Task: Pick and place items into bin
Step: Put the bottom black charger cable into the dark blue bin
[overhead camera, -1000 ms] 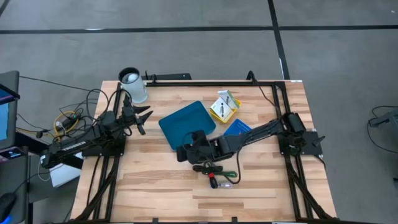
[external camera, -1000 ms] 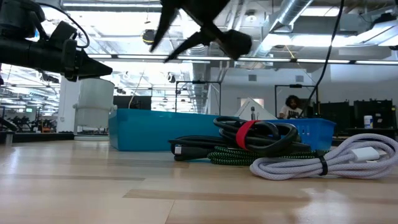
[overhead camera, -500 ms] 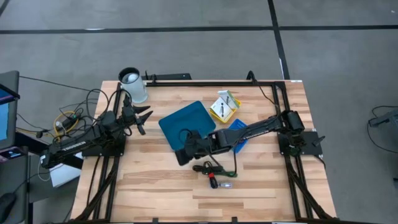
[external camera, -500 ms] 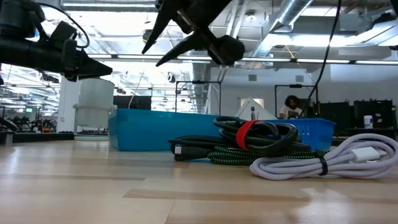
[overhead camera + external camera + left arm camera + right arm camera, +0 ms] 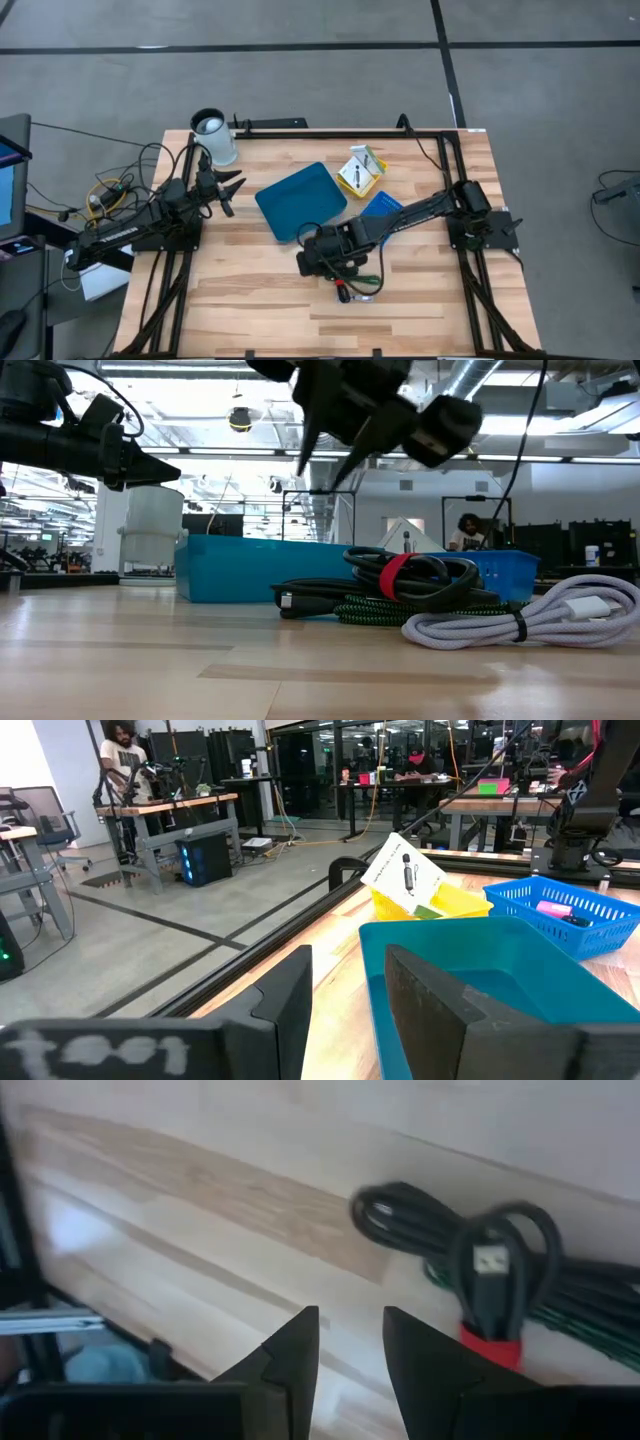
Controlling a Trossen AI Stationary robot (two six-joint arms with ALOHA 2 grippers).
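My right gripper [image 5: 318,262] is open and hovers above the table just left of a cable bundle [image 5: 352,282]. Its fingers point down [image 5: 328,465] and touch nothing. The bundle is a black cable coil with a red strap [image 5: 400,582], a green-black braided cable [image 5: 395,612] and a white coiled cable [image 5: 540,615], all lying on the wood. In the right wrist view the black coil [image 5: 470,1260] lies ahead of the open fingers [image 5: 350,1350]. A white packet with green and black marks [image 5: 356,170] leans in a yellow box. My left gripper [image 5: 235,190] waits open left of the teal bin [image 5: 300,200].
A blue mesh basket [image 5: 383,208] sits right of the teal bin, holding a pink piece [image 5: 553,907]. A white cylinder [image 5: 215,138] stands at the far left corner. A black frame [image 5: 440,135] rims the table. People show in the room beyond.
My right gripper swung left toward the teal bin, then came back toward the near edge and the cable bundle. Its fingers tipped from slanting sideways to pointing down. The cables and my left arm stayed still.
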